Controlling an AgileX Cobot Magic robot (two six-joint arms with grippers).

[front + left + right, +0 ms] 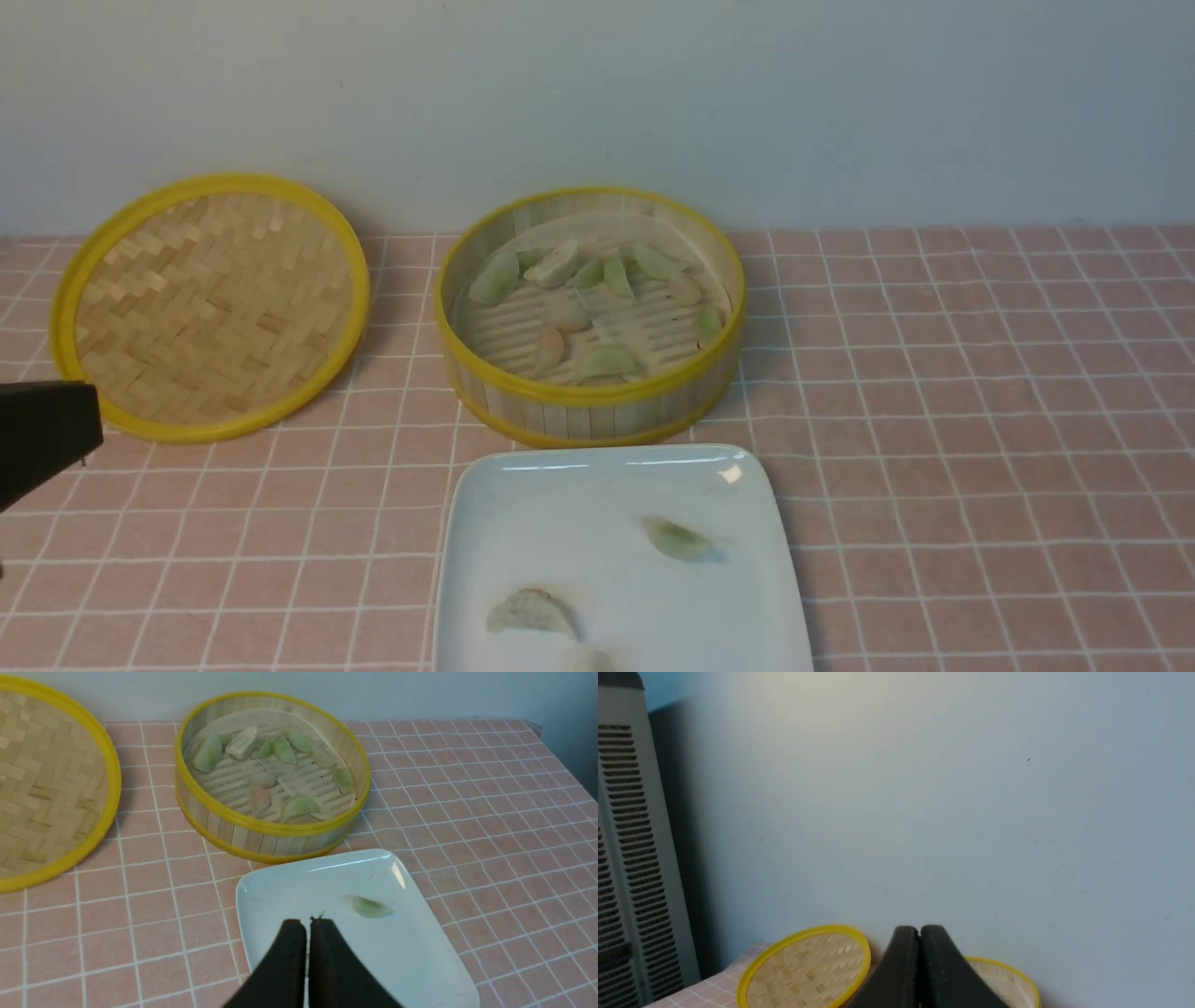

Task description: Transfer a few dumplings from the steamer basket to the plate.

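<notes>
While front view shows dumplings [579, 280] in steamer basket [588, 399] toward far edge of tabletop [934, 420], few on plate [597, 485] at near edge, they look soft, slick, light: pinch mid-body. Left wrist: left hand [308, 921] closed, empty. Right wrist: right hand [919, 931] same.

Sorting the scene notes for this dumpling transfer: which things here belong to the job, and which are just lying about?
Job: pale green and off-white crescent dumplings; round bamboo-slat steamer basket with yellow rims; glossy pale square plate, some dumplings already on it.
Lying about: flat woven bamboo lid with yellow rim; grey vented unit.
</notes>
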